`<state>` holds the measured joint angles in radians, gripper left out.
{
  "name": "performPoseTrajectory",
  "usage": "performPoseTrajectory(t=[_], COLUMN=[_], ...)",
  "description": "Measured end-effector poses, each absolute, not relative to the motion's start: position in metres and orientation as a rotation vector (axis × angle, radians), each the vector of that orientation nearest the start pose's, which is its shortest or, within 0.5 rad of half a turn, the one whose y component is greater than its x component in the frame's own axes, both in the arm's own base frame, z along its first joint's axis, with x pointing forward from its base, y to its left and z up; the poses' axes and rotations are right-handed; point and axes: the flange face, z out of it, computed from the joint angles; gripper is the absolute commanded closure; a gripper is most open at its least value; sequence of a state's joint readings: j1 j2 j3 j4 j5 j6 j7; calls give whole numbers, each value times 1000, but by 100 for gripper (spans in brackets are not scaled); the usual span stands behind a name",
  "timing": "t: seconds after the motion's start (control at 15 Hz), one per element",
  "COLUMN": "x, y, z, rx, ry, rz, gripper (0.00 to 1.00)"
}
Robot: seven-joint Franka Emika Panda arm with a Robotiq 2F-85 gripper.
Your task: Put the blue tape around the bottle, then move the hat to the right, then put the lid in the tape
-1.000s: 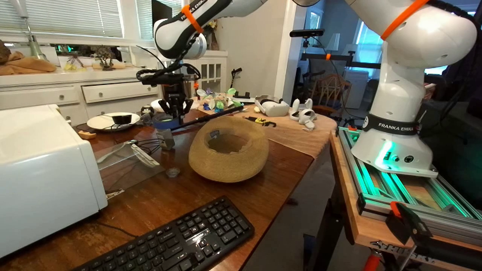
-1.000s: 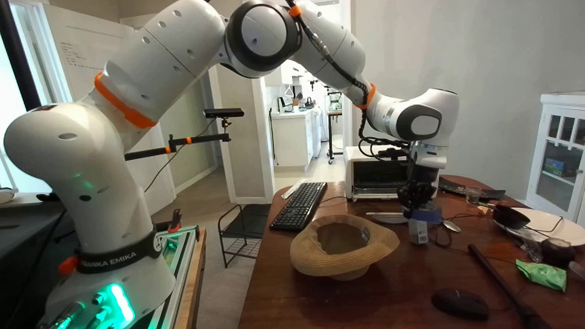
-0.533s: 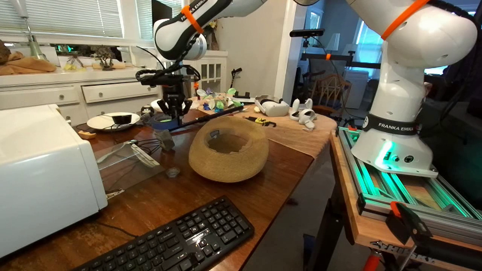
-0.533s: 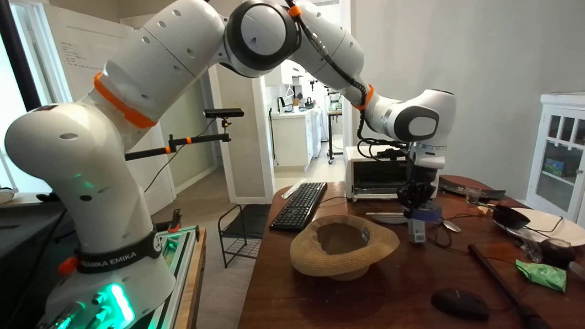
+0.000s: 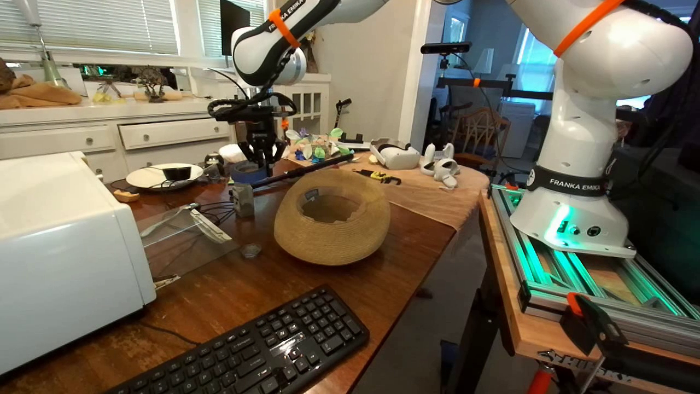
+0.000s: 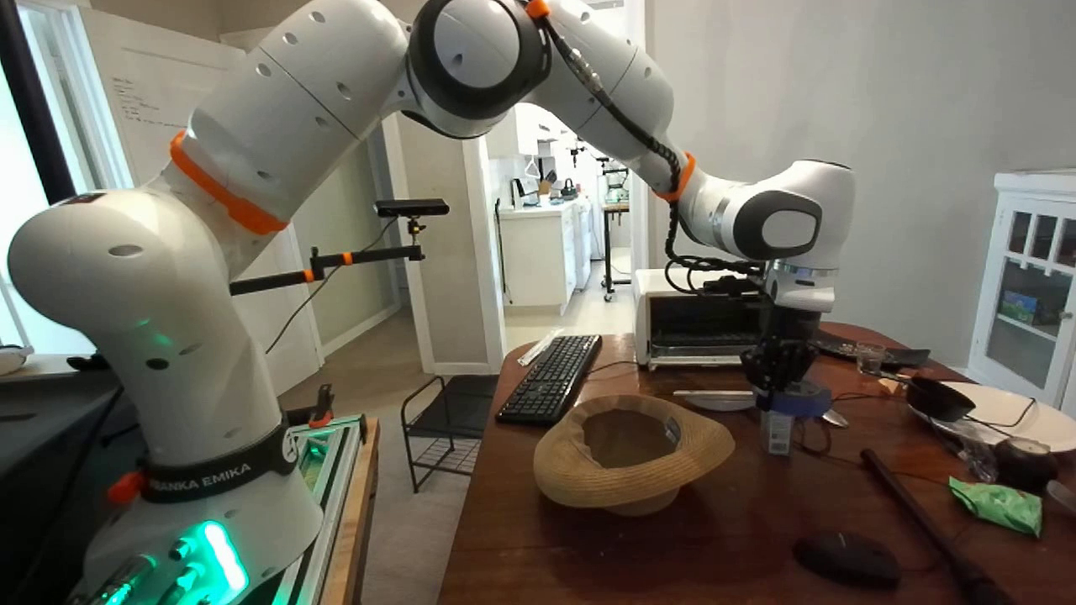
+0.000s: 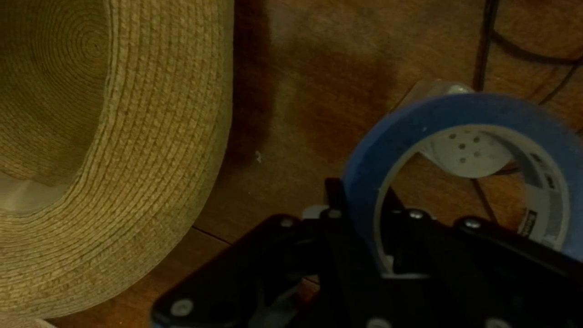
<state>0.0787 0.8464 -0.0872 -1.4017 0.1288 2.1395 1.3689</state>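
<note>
Near the hat, the bottle stands upright.

Left of the black fingers in the wrist view, bare brown wooden surface is open as far as the large tan woven straw hat. To their right, the blue ring-shaped tape roll they pinch blocks the way, the small clear plastic bottle beneath.
</note>
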Motion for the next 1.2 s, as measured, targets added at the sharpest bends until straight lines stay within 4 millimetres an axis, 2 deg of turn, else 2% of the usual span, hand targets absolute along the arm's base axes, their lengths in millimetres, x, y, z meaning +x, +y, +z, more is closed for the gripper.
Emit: performPoseTrajectory(t=[0.4, 0.8, 1.2], x=[711, 702, 694], y=[21, 37, 43], z=[195, 213, 190], rx=[-2412, -2436, -2474], ry=[2057, 2002, 1942], rz=[189, 200, 200], gripper=[95, 95, 95])
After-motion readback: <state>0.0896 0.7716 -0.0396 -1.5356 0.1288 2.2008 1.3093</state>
